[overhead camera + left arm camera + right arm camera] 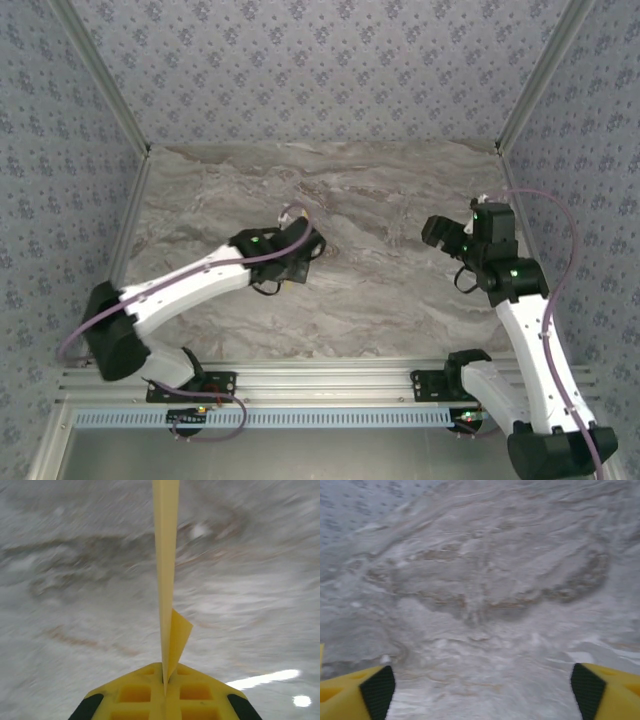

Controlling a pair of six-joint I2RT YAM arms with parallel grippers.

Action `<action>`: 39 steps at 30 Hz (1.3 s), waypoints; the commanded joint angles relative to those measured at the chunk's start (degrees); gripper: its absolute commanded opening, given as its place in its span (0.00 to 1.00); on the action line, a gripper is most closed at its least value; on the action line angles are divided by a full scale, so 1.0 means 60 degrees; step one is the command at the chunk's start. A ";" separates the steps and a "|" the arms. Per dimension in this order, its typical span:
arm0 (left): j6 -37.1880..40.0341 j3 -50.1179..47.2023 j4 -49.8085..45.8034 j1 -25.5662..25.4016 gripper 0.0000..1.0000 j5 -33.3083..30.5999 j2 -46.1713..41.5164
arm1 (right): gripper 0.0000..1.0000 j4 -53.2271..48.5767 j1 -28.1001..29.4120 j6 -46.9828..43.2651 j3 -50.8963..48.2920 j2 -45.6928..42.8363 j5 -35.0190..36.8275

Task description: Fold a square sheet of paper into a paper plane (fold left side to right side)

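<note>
The left gripper (165,677) is pressed together on the folded paper (166,555), its yellow fingers (135,692) meeting on the sheet at 6 o'clock in the left wrist view. The paper is yellow-orange and plain, and it shows edge-on as a thin upright blade running from the fingertips straight to 12 o'clock and out of the picture. A small triangular flap (179,632) peels off its lower part and leans toward 1 o'clock. Behind it the marble table (75,605) is blurred, with a bright streak of glare at 4 o'clock. From this angle the paper's outline cannot be made out.

From the top camera, the left gripper (305,245) sits just off the middle of the table (380,300), toward 9 o'clock. Its white arm (180,285) slants back to a black base joint at 7 o'clock.

The right gripper (448,235) stands at 3 o'clock on the table, well apart from the left one, on an arm that rises from 5 o'clock. In its wrist view the right gripper (482,687) is spread wide. The yellow fingertips with black pads (377,690) sit at 7 and 5 o'clock, with nothing but grey-brown veined marble between them.

Purple cables (560,230) loop along both arms, and small green lights (515,268) glow on the wrist housings. A ribbed aluminium rail (330,380) crosses the near edge at 6 o'clock. Walls papered in a small repeating floral print (320,70) close the table at 9, 12 and 3 o'clock.
</note>
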 commanded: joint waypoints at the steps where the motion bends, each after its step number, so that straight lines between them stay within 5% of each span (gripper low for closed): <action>1: -0.1090 0.0967 -0.2165 -0.0233 0.00 -0.1919 0.1081 | 1.00 -0.0475 -0.0247 -0.0292 -0.0147 -0.0210 0.0797; 8: -0.1659 0.2195 -0.2685 -0.0468 0.00 -0.1732 0.3893 | 1.00 -0.0408 -0.0541 -0.0425 -0.0429 -0.0277 0.0380; 16: -0.1051 0.3830 -0.2605 -0.0538 0.02 -0.0197 0.6193 | 1.00 -0.0373 -0.0712 -0.0663 -0.0685 -0.0465 -0.0117; 24: -0.0473 0.4634 -0.2297 -0.0570 0.06 0.0680 0.6983 | 1.00 -0.0394 -0.0762 -0.0850 -0.0829 -0.0472 -0.0407; 39: 0.0365 0.4650 -0.0519 -0.0506 0.40 0.3252 0.5979 | 1.00 0.0073 -0.0780 -0.0798 -0.1107 0.0220 -0.1634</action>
